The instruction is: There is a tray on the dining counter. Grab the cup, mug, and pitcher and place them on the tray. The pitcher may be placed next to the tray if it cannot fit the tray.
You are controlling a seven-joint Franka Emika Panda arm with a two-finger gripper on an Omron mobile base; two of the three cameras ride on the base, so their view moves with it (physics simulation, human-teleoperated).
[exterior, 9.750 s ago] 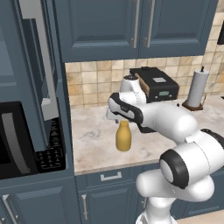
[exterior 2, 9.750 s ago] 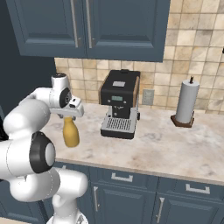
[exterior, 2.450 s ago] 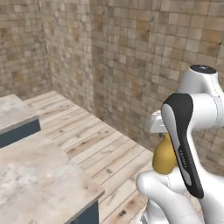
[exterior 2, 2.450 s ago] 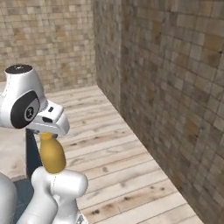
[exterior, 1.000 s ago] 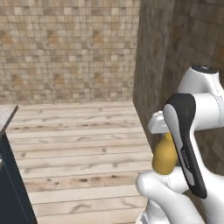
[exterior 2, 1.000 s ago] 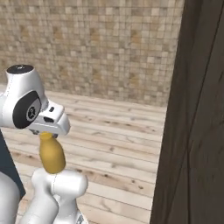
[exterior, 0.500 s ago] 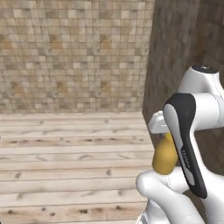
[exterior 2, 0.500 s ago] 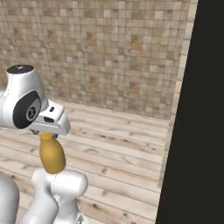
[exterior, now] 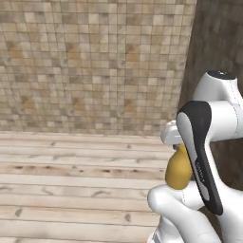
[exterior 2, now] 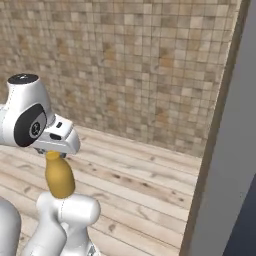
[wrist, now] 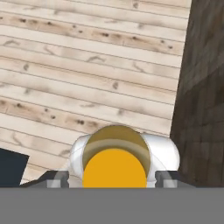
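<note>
The arm is built of glossy white, rounded shells. At about 3 o'clock in the left base view a black strap-shaped panel with faint lettering runs along one link. In the right base view a round white joint at 9 o'clock carries a dark grey circular cap with small light marks.

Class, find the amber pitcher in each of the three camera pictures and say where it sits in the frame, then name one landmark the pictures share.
Left base view: pitcher right of centre, partly behind the arm.
Right base view: pitcher lower left, hanging under the gripper.
Hand view: pitcher bottom centre, seen from above.
Shared landmark: the wooden plank floor.
</note>
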